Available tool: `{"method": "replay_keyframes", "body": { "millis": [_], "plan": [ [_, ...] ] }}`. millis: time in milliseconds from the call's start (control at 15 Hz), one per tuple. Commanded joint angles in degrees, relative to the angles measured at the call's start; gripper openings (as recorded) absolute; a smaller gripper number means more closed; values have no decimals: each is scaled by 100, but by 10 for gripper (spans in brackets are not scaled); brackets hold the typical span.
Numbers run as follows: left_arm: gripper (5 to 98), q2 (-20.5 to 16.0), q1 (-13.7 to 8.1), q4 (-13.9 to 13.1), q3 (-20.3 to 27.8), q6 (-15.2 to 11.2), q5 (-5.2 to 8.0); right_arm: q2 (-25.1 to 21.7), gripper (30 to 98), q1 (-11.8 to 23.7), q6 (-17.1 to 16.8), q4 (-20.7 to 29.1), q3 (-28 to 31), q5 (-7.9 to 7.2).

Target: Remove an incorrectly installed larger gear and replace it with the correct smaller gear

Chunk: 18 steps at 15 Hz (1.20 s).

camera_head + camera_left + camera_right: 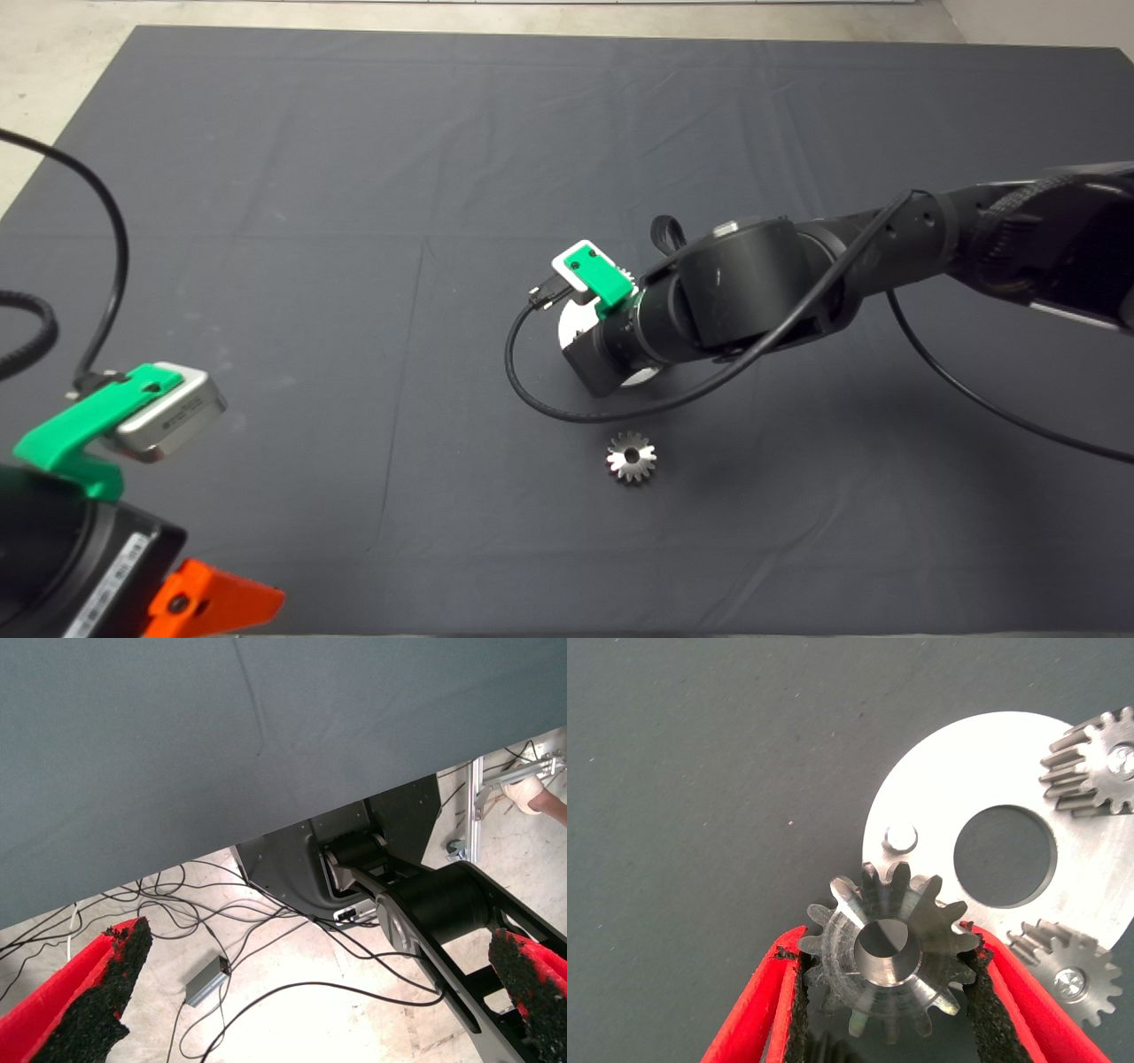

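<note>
Smaller gear [890, 961]: gripped between the pads of the right claw [883, 948], over the edge of the round plate [1090, 886], near a bare peg [901, 835]. Larger gear [631, 457]: flat on the mat [354, 177], near the plate. Left claw [319, 957]: open, parked lower left.

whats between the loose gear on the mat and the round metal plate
Head view: between the loose gear and the plate, just bare mat, with a loop of the right arm's black cable crossing over it.
</note>
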Motion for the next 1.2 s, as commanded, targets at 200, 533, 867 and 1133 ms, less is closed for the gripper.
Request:
{"method": "replay_keyframes", "body": {
  "millis": [200, 533, 867, 1133],
  "plan": [
    [976, -9, -28, -90, 65, -12, 26, 18, 398, 76, 50, -585, -10, -88],
    [976, -9, -28, -90, 65, -12, 25, 9, 398, -103, 53, -879, -10, -140],
    [976, -9, -28, -90, 65, -12, 25, 9, 398, -170, 31, -990, -28, -140],
    [976, -9, -28, -90, 65, -12, 25, 0, 397, -232, -3, -1157, -116, -140]
  ]
}}
